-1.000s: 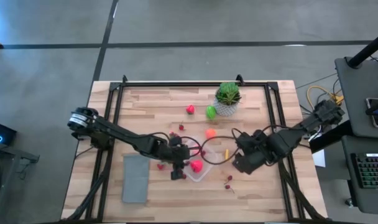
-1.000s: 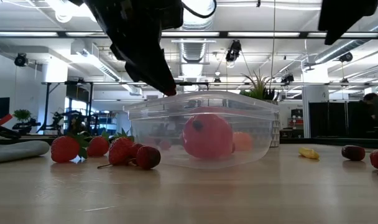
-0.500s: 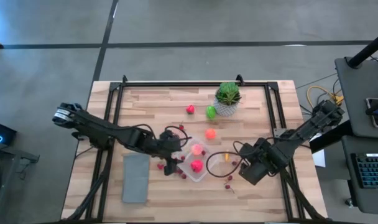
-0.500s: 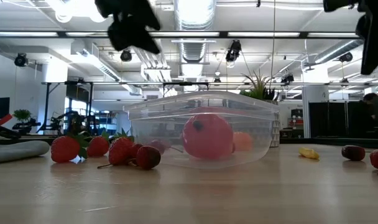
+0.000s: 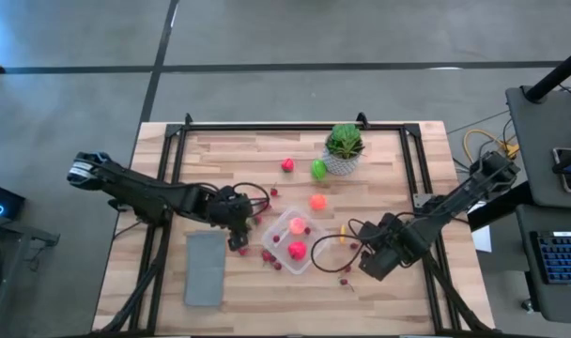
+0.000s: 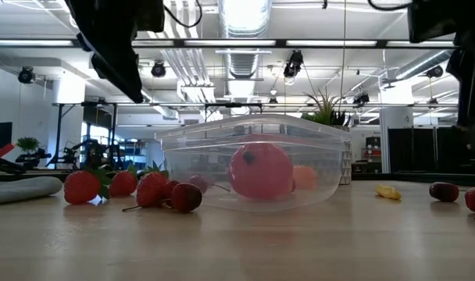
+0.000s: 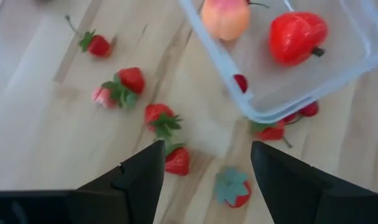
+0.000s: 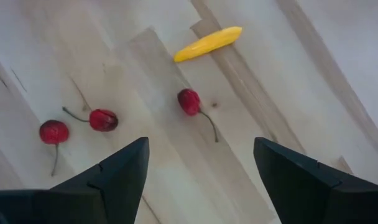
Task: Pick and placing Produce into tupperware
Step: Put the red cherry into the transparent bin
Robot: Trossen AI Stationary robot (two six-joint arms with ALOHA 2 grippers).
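The clear tupperware (image 5: pixel 278 228) stands mid-table and holds a pink-orange piece (image 7: pixel 225 17), a big red piece (image 7: pixel 297 36) and two small red berries (image 7: pixel 240 82). Strawberries (image 7: pixel 158 116) lie loose on the wood at its left. My left gripper (image 7: pixel 204 155) hangs open above them, just left of the tupperware (image 7: pixel 220 59), with nothing between its fingers. My right gripper (image 8: pixel 201 152) hangs open over cherries (image 8: pixel 189 101) and a yellow piece (image 8: pixel 207 43) to the right of the box. In the high view, my left gripper (image 5: pixel 237 240) and right gripper (image 5: pixel 365 266) flank the box.
A red piece (image 5: pixel 287 165), a green piece (image 5: pixel 318 169) and an orange piece (image 5: pixel 317 201) lie behind the box. A spiky plant in a white pot (image 5: pixel 344 145) stands at the far side. A flat grey rectangle (image 5: pixel 206 268) lies near the front left.
My left gripper has drawn back from the tupperware's left rim, going up and toward the table's left edge. My right gripper has come down toward the cherries at the front right. The tupperware has stayed in place.
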